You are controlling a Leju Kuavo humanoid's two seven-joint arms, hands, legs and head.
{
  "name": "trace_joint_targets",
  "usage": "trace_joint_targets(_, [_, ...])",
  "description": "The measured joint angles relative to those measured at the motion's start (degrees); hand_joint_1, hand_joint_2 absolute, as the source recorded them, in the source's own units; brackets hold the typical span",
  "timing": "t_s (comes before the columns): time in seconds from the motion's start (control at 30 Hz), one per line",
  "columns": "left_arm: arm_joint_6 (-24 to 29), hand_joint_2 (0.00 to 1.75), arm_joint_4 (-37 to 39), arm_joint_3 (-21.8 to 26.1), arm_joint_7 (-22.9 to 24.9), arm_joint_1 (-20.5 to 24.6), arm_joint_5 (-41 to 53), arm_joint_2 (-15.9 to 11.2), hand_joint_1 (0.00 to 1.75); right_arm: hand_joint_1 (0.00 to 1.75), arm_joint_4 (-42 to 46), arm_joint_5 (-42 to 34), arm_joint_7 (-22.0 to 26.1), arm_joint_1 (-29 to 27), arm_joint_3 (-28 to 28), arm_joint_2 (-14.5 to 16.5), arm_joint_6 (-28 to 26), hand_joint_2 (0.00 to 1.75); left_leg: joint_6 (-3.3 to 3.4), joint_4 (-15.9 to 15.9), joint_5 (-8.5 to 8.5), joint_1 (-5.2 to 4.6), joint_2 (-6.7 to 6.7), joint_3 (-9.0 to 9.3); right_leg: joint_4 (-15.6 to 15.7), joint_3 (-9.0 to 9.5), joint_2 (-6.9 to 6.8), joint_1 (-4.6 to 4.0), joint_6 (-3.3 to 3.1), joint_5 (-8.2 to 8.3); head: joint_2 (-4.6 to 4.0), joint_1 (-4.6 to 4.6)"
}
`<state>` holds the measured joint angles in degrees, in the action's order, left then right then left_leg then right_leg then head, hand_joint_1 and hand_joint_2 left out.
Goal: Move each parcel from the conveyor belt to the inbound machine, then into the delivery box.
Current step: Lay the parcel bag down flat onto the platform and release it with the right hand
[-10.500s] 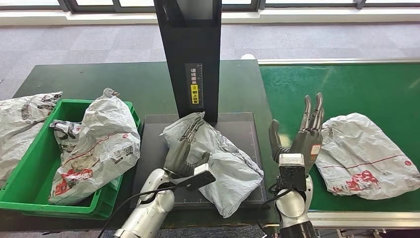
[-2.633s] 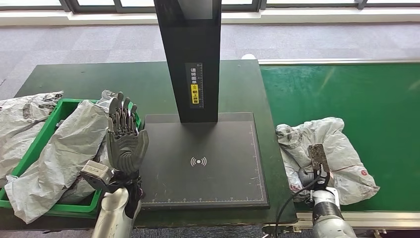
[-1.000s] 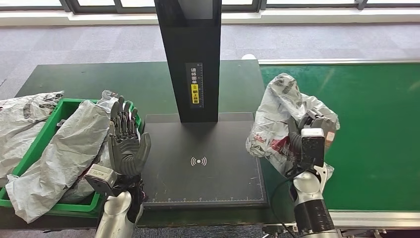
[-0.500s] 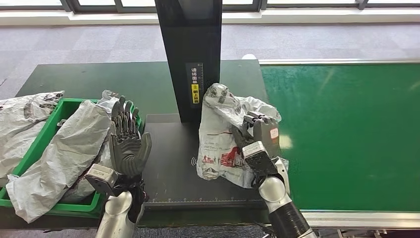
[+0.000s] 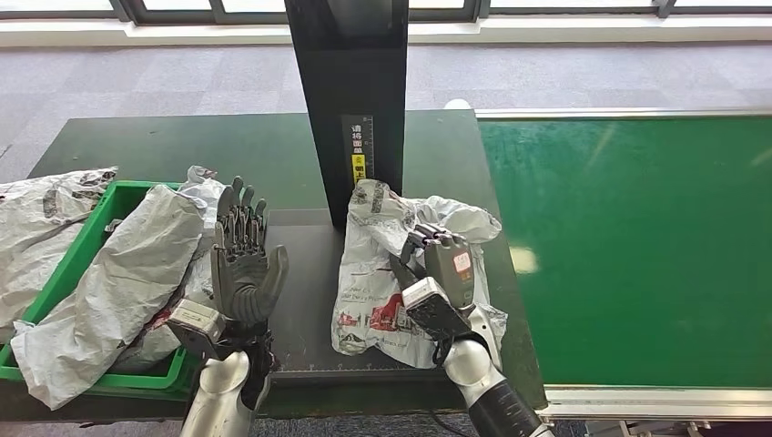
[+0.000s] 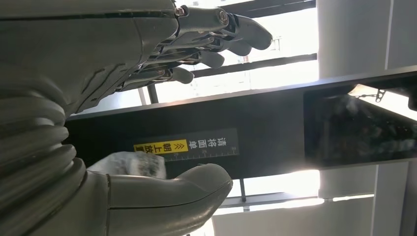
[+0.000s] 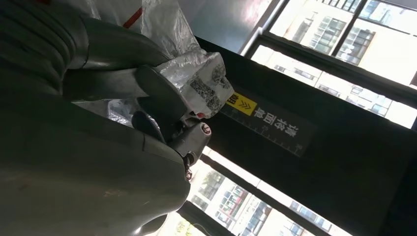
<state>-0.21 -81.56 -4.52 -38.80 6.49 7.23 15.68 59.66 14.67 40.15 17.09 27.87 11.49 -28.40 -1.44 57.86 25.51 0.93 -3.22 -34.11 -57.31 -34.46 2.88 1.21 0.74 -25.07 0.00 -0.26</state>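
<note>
My right hand (image 5: 439,273) grips a crumpled grey parcel (image 5: 373,264) that sits on the black plate of the inbound machine (image 5: 305,300), right in front of its black post (image 5: 350,100). In the right wrist view the same parcel (image 7: 196,73) bulges past my fingers (image 7: 162,105), against the post's yellow label. At the plate's left edge my left hand (image 5: 244,264) stands upright with fingers spread and nothing in it; the left wrist view shows the hand (image 6: 147,59) open before the post. The green delivery box (image 5: 55,355) at the left holds grey parcels (image 5: 109,273).
The green conveyor belt (image 5: 637,237) runs along the right with a metal rail at its front edge. Another grey parcel (image 5: 36,228) hangs over the box's far left side. Dark green tabletop (image 5: 182,146) lies behind the box and machine.
My right hand has carried the parcel off the belt, leftward and down onto the machine's plate. The left hand has shifted slightly right and stays spread.
</note>
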Motion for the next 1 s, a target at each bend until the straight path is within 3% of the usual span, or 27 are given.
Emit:
trace_joint_targets(0.13, [0.2, 1.75, 0.6, -0.5, 0.0, 0.2, 0.0, 0.0, 0.0, 0.0, -2.1, 0.1, 0.0, 0.0, 0.5, 0.2, 0.0, 0.0, 0.0, 0.0, 0.0, 0.0, 0.01, 0.0, 0.0, -0.01, 0.0, 0.0, 0.0, 0.0, 0.0, -0.01])
trace_joint_targets(0.83, [3.3, 1.75, 2.4, -1.8, 0.0, 0.7, 0.1, -0.1, 0.0, 0.0, -5.3, -0.1, 0.0, 0.2, 0.7, 0.3, 0.4, 0.0, 0.0, 0.0, 0.0, 0.0, 0.01, 0.01, 0.0, -0.02, 0.01, 0.0, 0.0, 0.0, 0.0, -0.02])
trace_joint_targets(1.0, [4.0, 1.75, 2.4, -1.9, 0.0, 0.7, 0.1, -0.2, 0.0, 0.0, -5.3, -5.0, 0.0, 0.2, 0.6, 0.3, 7.1, 0.0, 0.0, 0.0, 0.0, 0.0, 0.02, 0.01, 0.0, -0.02, 0.01, 0.0, 0.0, 0.0, 0.0, -0.02])
